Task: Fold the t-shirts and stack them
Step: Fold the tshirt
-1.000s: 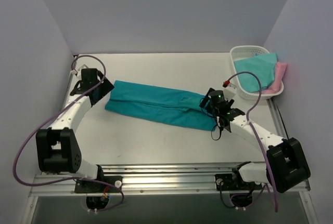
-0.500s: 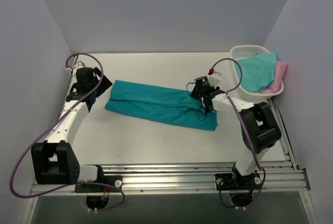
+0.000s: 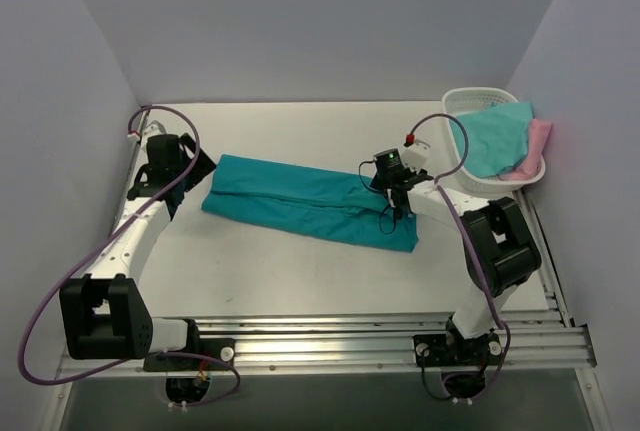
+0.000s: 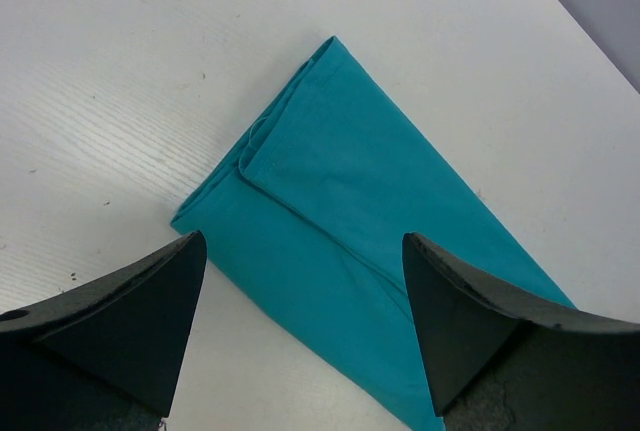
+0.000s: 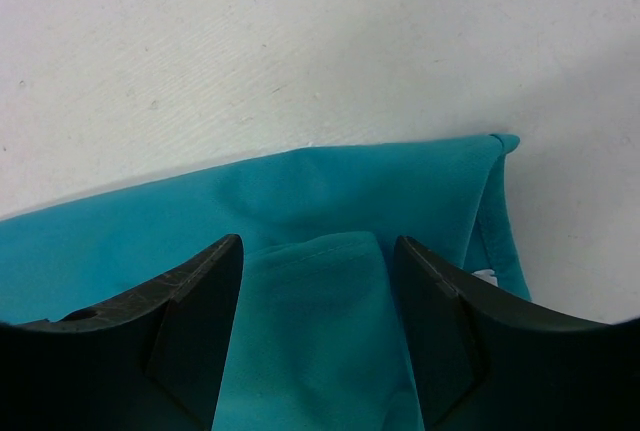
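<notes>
Matt teal cloth tee (image 3: 290,206) on grained white table (image 3: 300,266).

Count of items, all views.

T-shirts: three are counted. One deep teal t-shirt (image 3: 300,201) is logged on the tabletop (image 3: 300,271). One white slotted basket (image 3: 462,103) is counted, and in it one aqua t-shirt (image 3: 492,136) and one pale pink t-shirt (image 3: 541,139) are logged.

Tabletops: one is counted.

Arms: two are counted, the left arm (image 3: 130,236) and the right arm (image 3: 492,241).

Claws: two are counted, the left claw (image 3: 188,171) and the right claw (image 3: 393,196). Two fingers (image 4: 110,321) are counted on each claw in the wrist views, four in total.
</notes>
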{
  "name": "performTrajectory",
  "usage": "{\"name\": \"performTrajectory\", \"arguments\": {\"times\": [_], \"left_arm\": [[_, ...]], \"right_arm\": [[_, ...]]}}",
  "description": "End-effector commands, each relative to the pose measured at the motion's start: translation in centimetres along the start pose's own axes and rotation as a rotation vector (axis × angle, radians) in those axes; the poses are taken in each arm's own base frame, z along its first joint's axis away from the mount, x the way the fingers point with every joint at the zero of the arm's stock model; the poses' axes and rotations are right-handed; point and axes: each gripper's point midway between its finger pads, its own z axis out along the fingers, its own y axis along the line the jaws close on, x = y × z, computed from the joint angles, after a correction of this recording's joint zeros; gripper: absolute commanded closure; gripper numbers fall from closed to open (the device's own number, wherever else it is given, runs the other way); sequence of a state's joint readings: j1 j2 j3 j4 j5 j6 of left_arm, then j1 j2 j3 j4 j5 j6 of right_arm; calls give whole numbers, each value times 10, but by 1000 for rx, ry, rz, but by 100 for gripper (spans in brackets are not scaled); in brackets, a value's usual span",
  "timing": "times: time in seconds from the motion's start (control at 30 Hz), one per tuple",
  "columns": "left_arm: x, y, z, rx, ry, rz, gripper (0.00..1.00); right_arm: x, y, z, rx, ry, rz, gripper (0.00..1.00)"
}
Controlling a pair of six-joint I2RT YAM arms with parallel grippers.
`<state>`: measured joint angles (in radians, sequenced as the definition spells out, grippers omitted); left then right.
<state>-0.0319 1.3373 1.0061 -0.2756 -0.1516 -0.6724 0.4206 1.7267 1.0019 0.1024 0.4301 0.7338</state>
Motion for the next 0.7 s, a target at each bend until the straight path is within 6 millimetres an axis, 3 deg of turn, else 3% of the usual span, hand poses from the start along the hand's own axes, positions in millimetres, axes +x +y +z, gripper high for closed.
{"name": "performTrajectory", "arguments": {"times": [0.0, 0.33, 0.67], "left_arm": [[-16, -16, -10, 68, -60, 0, 12], [-14, -19, -10, 75, -56, -2, 12], [-16, -18, -16, 71, -67, 7, 12]], "right_arm": [[-10, -11, -12, 28, -38, 28, 42], [1, -7, -9, 3, -7, 33, 44], [30, 3, 17, -18, 62, 26, 64]]}}
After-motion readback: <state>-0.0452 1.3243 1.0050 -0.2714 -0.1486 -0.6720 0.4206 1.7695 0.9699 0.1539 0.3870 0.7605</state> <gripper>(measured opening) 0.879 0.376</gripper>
